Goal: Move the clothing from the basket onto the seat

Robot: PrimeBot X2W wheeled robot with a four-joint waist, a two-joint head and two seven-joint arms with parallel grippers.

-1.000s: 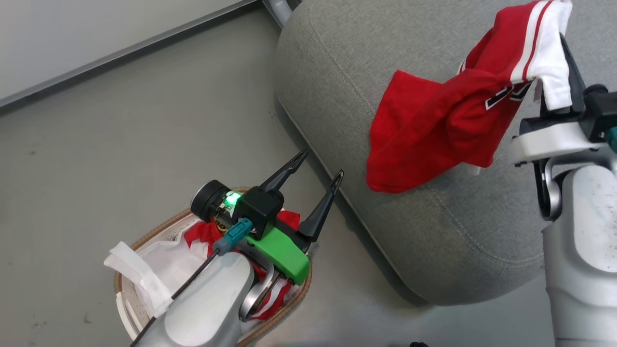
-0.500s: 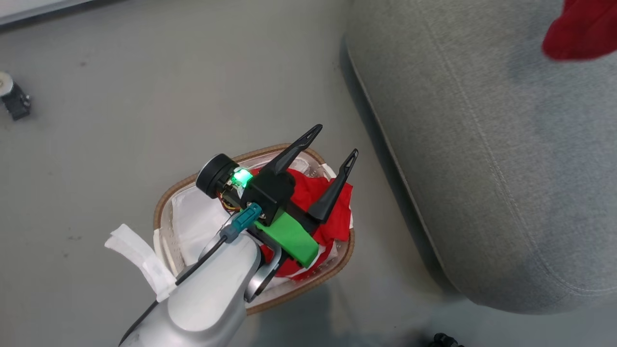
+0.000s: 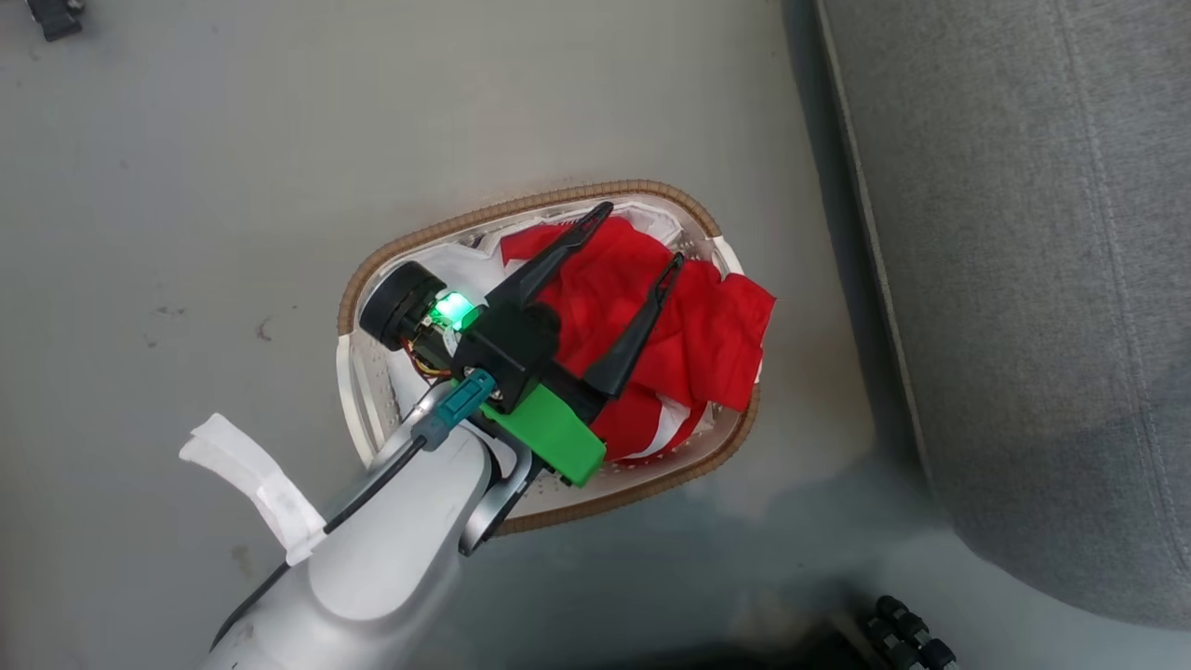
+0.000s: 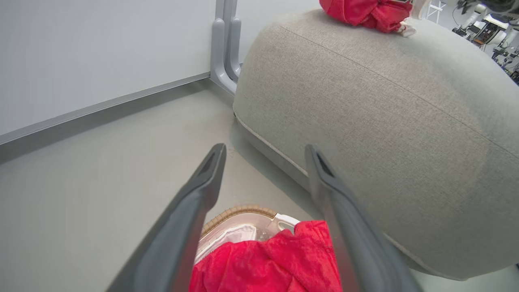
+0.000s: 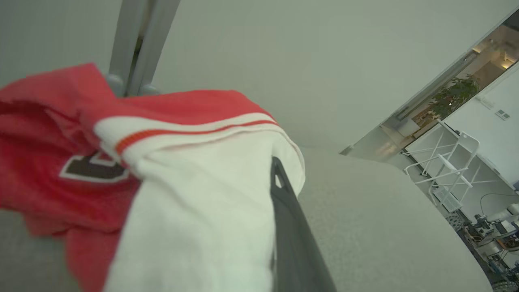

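shorts (image 3: 716, 335) heaped in basket (image 3: 521, 201), left end effector (image 3: 641, 234) spread above — jersey (image 4: 365, 12) on seat (image 4: 385, 121)

The left gripper (image 3: 640, 234) has two long, dark, tapering fingers (image 3: 549, 265) on a black block (image 3: 507, 340) and bright green bracket (image 3: 549, 437). A green light (image 3: 453, 308) glows beside a round black housing (image 3: 400, 305); a teal-plugged black cable (image 3: 372, 479) follows the silver forearm (image 3: 391, 568).

The head view looks almost straight down at the basket (image 3: 521, 200) on the floor (image 3: 186, 186), with the seat (image 3: 1023, 279) at its right. The left wrist view, low over that basket, faces the seat's side. The right wrist view looks close past the jersey (image 5: 48, 162) across the seat's top.
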